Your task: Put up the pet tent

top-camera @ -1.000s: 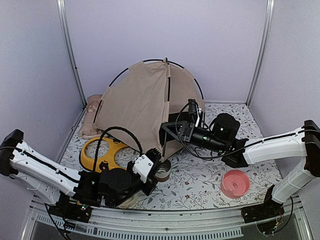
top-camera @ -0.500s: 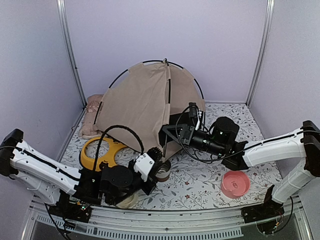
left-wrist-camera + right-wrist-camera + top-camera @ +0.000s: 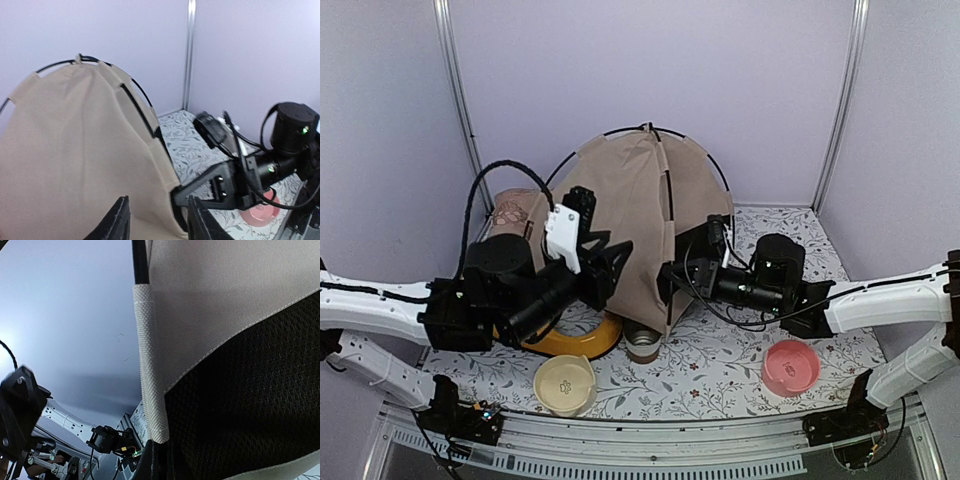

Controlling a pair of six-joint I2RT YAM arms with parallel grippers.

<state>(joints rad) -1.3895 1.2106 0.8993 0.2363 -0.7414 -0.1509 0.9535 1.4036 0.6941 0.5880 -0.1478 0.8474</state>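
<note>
step: standing the tent (image 3: 620,215) up and shaping it. it sits domed at 12 o'clock on the bench (image 3: 720,365), tan fabric, black mesh inside. right tool (image 3: 668,284) is pinching its front pole (image 3: 141,262). left tool (image 3: 157,216) is spread and empty, near the fabric at 9 o'clock. next likely needs a left-side grip to square the base.

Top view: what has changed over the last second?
The left gripper opened and swung from low at the front up to the side of the tent, uncovering a cream bowl. The right gripper stayed shut on the tent's edge; the pink bowl did not move.
</note>
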